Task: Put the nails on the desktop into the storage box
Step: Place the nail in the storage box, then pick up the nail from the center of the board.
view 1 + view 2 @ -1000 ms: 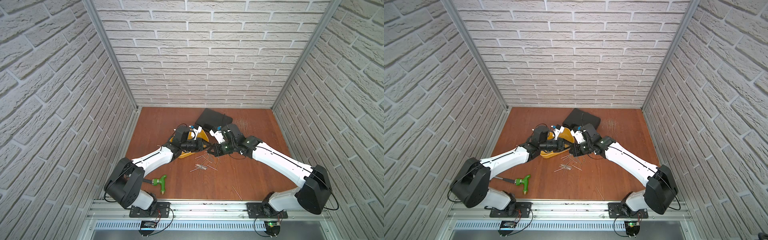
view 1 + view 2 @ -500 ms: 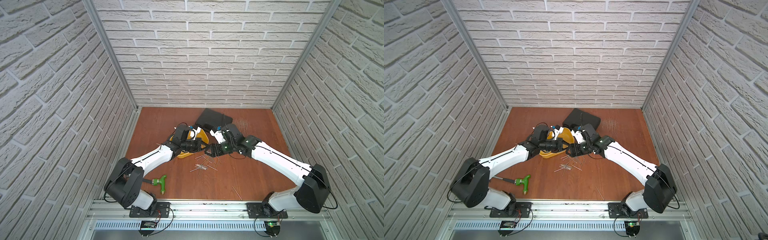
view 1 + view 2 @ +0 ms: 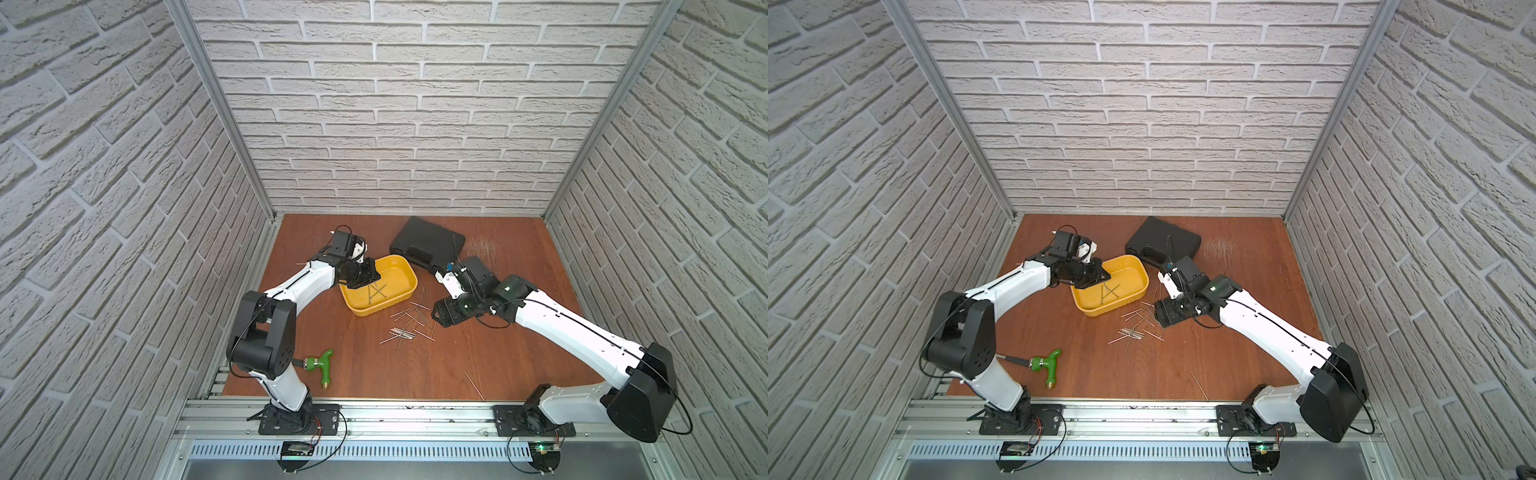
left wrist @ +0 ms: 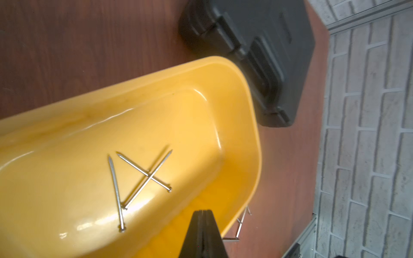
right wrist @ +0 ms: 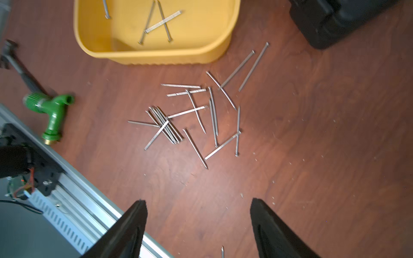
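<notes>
I see the left pincer [image 4: 202,214] nearly closed with a nail between its tips, hanging over the inside wall of the storage box [image 3: 397,272] near one corner. The yellow box sits on the counter [image 3: 478,357] toward the back, just in front of a black case [image 3: 424,243]. The two are very close, but I cannot tell whether they touch.

The right pincer [image 5: 197,201] is spread wide and empty. It hangs above bare wood, just beside the loose pile.

Most of the nails [image 5: 166,125] lie scattered on the counter in front of the box, between it and the right pincer. Several are bunched side by side and others are crossed at odd angles, with two lying close to the box's outer wall. A few more rest flat on the box's floor, two of them crossed.

One stray nail [image 3: 474,385] lies well apart, near the front rail. A green tap [image 3: 323,365] lies by the left arm's base.
</notes>
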Robot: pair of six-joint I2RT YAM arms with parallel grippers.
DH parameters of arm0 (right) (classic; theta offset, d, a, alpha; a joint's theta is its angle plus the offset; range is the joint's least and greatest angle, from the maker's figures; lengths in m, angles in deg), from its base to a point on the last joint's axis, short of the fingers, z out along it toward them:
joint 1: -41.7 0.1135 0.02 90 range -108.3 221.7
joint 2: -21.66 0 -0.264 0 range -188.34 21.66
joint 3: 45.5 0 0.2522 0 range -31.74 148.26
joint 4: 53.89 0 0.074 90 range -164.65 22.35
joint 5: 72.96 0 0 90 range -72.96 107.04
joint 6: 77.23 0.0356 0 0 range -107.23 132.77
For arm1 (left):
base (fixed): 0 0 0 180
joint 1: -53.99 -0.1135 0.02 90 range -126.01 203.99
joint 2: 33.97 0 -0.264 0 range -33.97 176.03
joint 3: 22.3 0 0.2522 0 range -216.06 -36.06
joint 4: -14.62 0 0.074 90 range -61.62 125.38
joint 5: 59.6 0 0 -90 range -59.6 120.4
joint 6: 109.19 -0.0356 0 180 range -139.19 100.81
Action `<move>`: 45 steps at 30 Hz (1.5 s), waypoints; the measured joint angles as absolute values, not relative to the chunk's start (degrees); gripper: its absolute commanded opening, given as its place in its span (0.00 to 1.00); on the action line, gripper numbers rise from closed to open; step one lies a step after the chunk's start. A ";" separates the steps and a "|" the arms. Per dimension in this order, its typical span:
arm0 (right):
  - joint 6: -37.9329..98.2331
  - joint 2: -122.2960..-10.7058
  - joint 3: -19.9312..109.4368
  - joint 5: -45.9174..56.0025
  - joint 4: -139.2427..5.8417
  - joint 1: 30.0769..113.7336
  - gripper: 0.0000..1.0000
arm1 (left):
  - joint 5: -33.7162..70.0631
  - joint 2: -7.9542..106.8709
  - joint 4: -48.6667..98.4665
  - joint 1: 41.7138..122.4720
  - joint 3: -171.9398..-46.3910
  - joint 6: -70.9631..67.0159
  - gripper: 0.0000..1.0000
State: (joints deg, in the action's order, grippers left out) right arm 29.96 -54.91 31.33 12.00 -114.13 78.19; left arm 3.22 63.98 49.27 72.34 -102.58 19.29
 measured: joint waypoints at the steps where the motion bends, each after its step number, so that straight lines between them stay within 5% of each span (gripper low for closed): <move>1: 29.89 -54.87 30.63 12.81 -115.16 78.19 0.75 | 3.38 65.16 49.53 72.39 -103.17 18.89 0.00; 13: 39.44 -46.13 14.37 14.58 -120.93 78.59 0.71 | 5.65 72.31 52.11 72.43 -105.45 15.26 0.01; 23: 49.85 -43.28 3.27 10.98 -117.56 81.69 0.63 | 5.65 73.58 52.46 72.43 -105.42 14.89 0.32; 40: 54.59 -48.90 0.67 12.83 -114.98 88.62 0.53 | 5.08 64.18 52.54 74.00 -103.61 15.81 0.39; 45: 54.61 -50.87 1.32 14.10 -115.62 88.75 0.33 | 4.99 60.48 53.24 74.16 -103.46 16.55 0.40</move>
